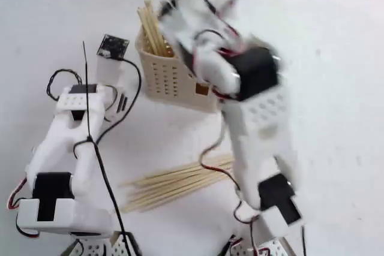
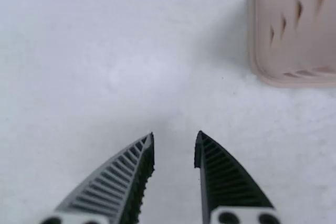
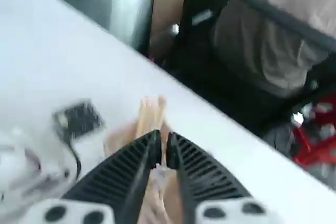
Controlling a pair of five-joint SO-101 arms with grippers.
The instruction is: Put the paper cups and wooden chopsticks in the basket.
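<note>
The right gripper [image 3: 161, 137] has its jaws drawn almost together, with only a thin slit between them. It hangs over the basket [image 1: 171, 79], where upright wooden chopsticks [image 1: 153, 31] lean at the left end; whether the jaws pinch any cannot be told. The left gripper [image 2: 174, 137] has its jaws spread over bare tabletop [image 1: 336, 58] just left of the basket, while a loose bundle of chopsticks [image 1: 180, 181] lies flat nearer, between the two arms.

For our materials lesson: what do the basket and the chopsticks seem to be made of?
The basket: likely plastic, cream, matt, going by its moulded grid of holes. The chopsticks: likely wood or bamboo, pale and dull, thin straight sticks.
</note>
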